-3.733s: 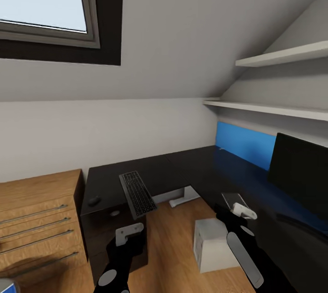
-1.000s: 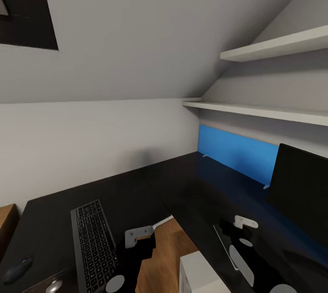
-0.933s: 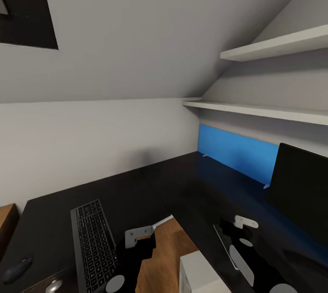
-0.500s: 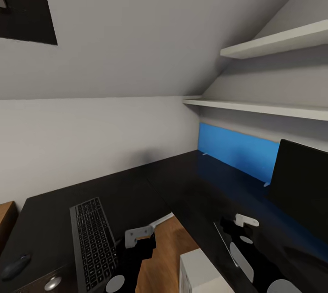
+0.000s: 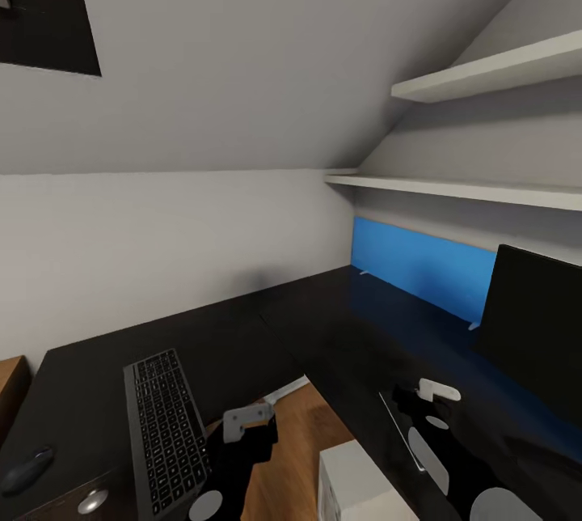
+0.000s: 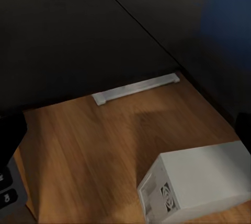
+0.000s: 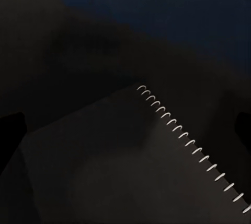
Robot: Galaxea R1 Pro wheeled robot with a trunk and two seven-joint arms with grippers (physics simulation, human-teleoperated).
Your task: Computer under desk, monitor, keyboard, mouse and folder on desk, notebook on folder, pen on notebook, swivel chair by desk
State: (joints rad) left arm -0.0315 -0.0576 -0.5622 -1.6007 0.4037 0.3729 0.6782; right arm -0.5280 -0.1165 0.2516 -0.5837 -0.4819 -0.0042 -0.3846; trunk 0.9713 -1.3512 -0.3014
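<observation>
- the desk (image 5: 242, 343) is the landmark: a black l-shaped top under a sloped ceiling, with a bright blue back panel (image 5: 420, 268) along its far right edge.
- the keyboard (image 5: 164, 432) lies flat on the desk's left wing, running lengthwise toward the robot.
- the mouse (image 5: 26, 468) sits on the desk well to the left of the keyboard, near the desk's left end.
- the monitor (image 5: 537, 327) stands on the desk's right wing, in front of the blue panel.
- the computer (image 6: 198, 185) is a white box on the wood floor in the desk's inner corner, partly beyond the desk's edge.
- the notebook (image 7: 130, 166), dark with a white spiral binding, shows in the right wrist view and seems to rest on the desk's black top.
- the left gripper (image 5: 246, 417) hangs over the floor gap beside the keyboard; i cannot tell how its jaws stand.
- the right gripper (image 5: 432, 396) is over the desk's right wing near the notebook; its jaw state is unclear too.
- two white wall shelves (image 5: 485, 84) hang above the desk's right wing.
</observation>
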